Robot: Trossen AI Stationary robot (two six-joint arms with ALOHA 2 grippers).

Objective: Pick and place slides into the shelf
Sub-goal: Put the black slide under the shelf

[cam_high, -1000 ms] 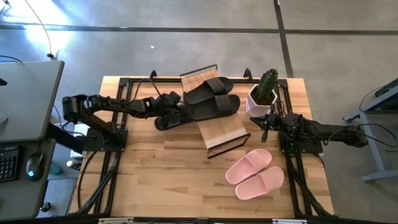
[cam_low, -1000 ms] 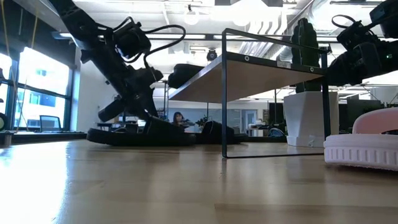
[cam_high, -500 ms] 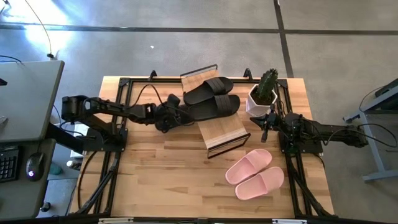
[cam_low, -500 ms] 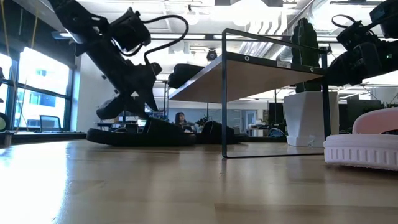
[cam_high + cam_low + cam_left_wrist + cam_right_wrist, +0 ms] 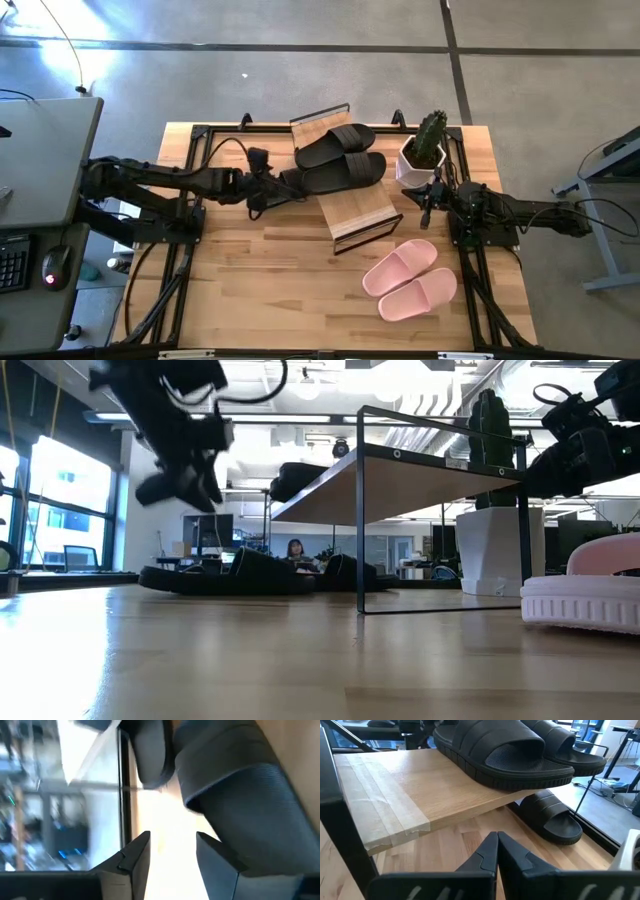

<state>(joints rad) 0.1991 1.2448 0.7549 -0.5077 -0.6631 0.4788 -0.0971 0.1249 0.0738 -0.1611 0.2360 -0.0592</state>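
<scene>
One black pair of slides (image 5: 342, 160) lies on the top tier of the shelf (image 5: 362, 212); it also shows in the right wrist view (image 5: 510, 750). Two more black slides (image 5: 228, 575) lie sole-down on the table by the shelf's left side; in the left wrist view two black slides show, one at the top and one at the right. My left gripper (image 5: 256, 188) is open and empty, raised above the table left of them (image 5: 180, 482). The pale pink pair (image 5: 410, 281) lies on the table at the front right. My right gripper (image 5: 428, 207) is shut and empty beside the shelf's right side.
A white pot with a cactus (image 5: 422, 152) stands at the back right, next to the shelf and my right arm. Black frame rails (image 5: 190, 215) run along the table's left and right sides. Bare wood lies at the table's front left (image 5: 260, 290).
My left gripper has drawn back toward the table's left edge and risen away from the black slides on the table, which stay lying where they were. My right arm has kept still.
</scene>
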